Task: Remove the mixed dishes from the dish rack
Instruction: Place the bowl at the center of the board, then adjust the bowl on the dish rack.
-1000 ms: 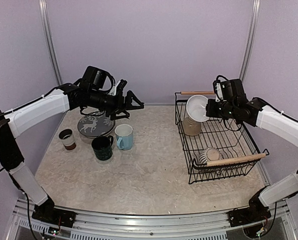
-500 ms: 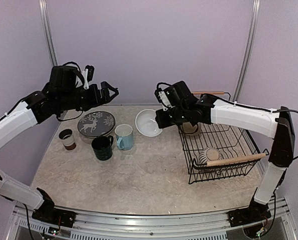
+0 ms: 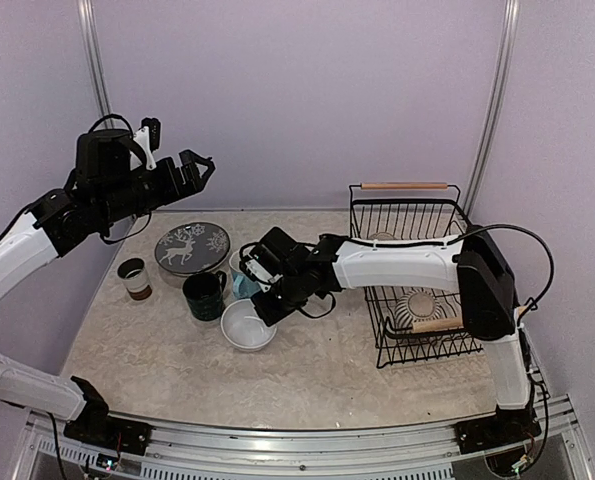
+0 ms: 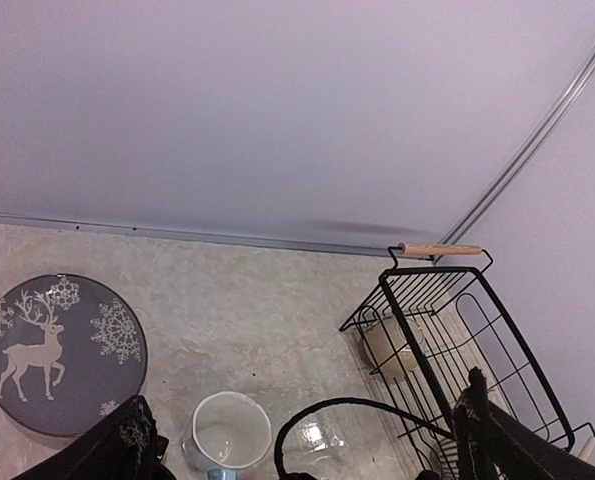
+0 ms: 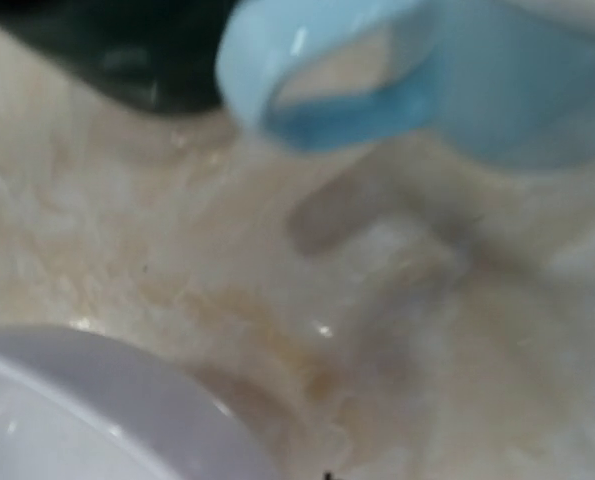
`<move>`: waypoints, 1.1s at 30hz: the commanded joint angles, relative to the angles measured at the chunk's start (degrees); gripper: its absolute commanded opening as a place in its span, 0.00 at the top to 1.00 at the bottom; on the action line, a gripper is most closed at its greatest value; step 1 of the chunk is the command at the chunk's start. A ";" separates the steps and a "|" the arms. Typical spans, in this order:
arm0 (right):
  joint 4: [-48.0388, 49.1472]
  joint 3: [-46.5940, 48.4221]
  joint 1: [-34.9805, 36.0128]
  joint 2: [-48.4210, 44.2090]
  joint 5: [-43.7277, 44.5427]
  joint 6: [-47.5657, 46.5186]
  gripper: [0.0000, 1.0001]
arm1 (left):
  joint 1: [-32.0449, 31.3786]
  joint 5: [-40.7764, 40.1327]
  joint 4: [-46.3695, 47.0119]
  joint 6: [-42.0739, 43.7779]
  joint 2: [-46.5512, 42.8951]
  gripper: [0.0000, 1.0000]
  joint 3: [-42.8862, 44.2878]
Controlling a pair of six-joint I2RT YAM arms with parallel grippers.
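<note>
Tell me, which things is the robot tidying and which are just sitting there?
Part of the job: dish rack, white bowl in the right claw, striped dish and beige cup inside the rack, deer plate, blue mug, dark green mug, brown-white cup.

Just there: table, metal rail, purple walls.

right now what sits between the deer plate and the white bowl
In the top view, the dark green mug and light blue mug stand between deer plate and white bowl.

Right tool (image 3: 262,308) carried the white bowl (image 3: 247,328) from dish rack (image 3: 405,186), seemingly onto table (image 3: 317,378).
</note>
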 commanded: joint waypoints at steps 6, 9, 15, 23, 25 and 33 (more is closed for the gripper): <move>2.37 0.57 1.30 3.89 -5.25 4.55 0.96 | 0.39 2.04 0.27 0.21 1.79 0.01 0.17; 1.04 1.28 1.32 3.85 -3.72 3.87 0.83 | 0.35 2.27 0.38 0.37 1.91 0.01 0.13; -0.18 2.23 1.33 2.21 -2.81 3.09 0.58 | 0.31 3.11 0.26 0.28 1.91 0.01 0.27; 0.85 -2.18 0.90 -10.19 10.85 1.54 0.40 | 0.22 4.27 0.06 -0.16 1.80 0.01 0.53; 2.04 -4.99 -0.15 -14.32 14.50 1.42 0.37 | 0.22 4.43 0.08 -0.24 1.87 0.01 0.61; 12.38 -23.27 -11.40 -32.89 15.82 8.26 0.17 | 0.04 4.71 -0.15 -0.19 1.91 0.01 0.88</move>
